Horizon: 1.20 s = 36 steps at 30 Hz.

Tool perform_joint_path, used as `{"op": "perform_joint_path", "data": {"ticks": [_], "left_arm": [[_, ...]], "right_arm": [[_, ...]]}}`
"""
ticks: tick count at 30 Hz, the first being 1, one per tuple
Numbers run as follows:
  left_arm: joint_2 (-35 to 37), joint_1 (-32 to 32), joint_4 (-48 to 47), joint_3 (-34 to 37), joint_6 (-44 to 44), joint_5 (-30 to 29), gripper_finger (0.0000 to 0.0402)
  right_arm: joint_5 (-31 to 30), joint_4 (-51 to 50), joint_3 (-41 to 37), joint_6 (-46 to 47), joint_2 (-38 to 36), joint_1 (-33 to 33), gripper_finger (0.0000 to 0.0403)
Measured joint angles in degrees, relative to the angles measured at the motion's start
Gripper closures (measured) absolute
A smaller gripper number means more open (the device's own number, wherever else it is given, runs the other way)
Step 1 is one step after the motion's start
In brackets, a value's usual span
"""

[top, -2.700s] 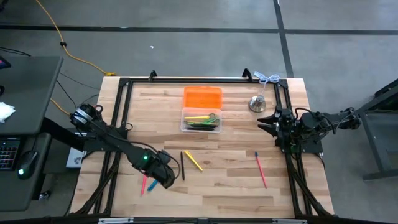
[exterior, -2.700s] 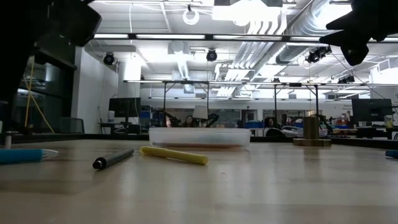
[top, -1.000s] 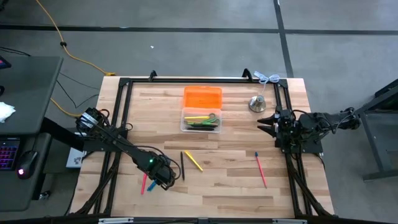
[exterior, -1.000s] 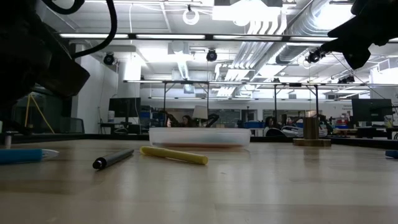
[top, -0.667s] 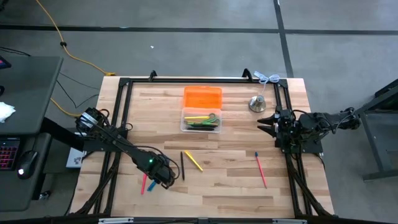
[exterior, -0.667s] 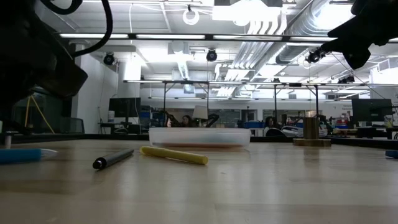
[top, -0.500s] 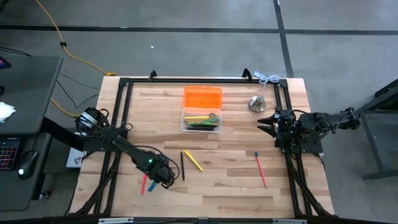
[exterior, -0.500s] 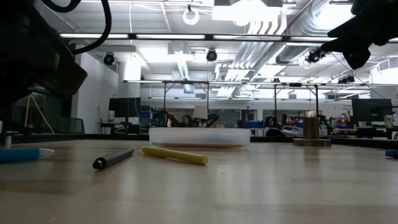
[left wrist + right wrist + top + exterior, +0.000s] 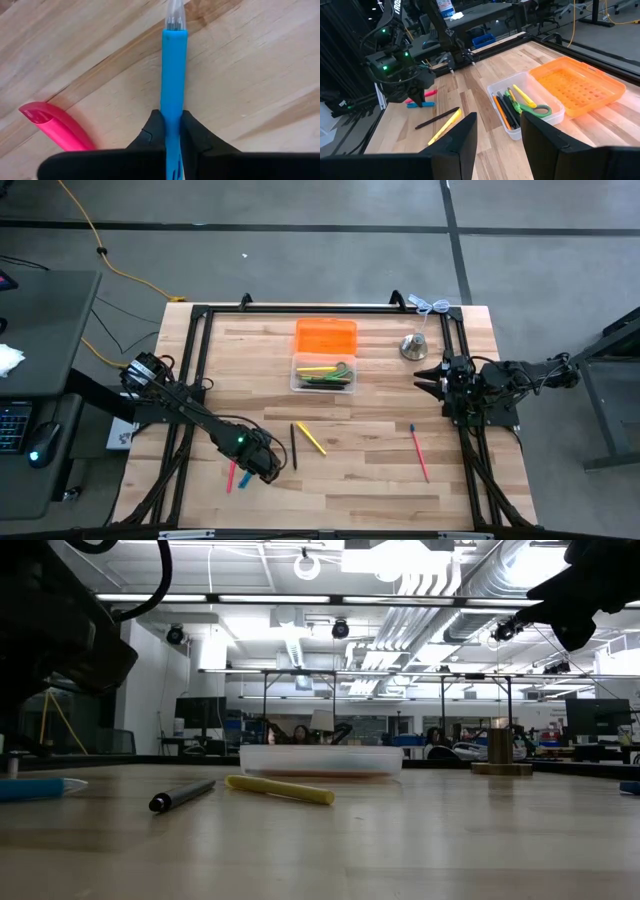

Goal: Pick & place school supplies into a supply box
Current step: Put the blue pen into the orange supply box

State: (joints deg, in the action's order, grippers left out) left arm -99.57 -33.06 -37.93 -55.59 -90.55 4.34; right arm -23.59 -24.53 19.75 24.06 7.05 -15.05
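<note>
Since a moment ago, left fingers have closed onto the blue pen lying flat on the tabletop beside the pink marker, pinching across its barrel. Right fingers wait parted, empty.

The tabletop is pale wood in planks, matt, with visible grain and darker streaks. The box is clear, smooth plastic; just beside it lies an orange lid of translucent plastic with a dimpled face. The blue pen looks smooth and slightly glossy, its tip clear plastic. The pink marker beside that pen shines glossily. The round-based object is polished metal.
</note>
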Motion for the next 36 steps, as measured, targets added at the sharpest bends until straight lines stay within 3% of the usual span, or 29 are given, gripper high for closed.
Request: {"op": "perform_joint_path", "data": {"ticks": [26,36], "left_arm": [[-0.22,0.07,-8.08,-10.51,2.41,-0.32,0.0354],[-0.13,0.07,-16.90,-16.84,5.23,-0.45,0.0351]], "right_arm": [[-0.20,0.04,0.00,0.10,-0.01,0.02,0.0274],[-0.02,0.04,0.00,0.10,-0.02,0.02,0.0274]]}}
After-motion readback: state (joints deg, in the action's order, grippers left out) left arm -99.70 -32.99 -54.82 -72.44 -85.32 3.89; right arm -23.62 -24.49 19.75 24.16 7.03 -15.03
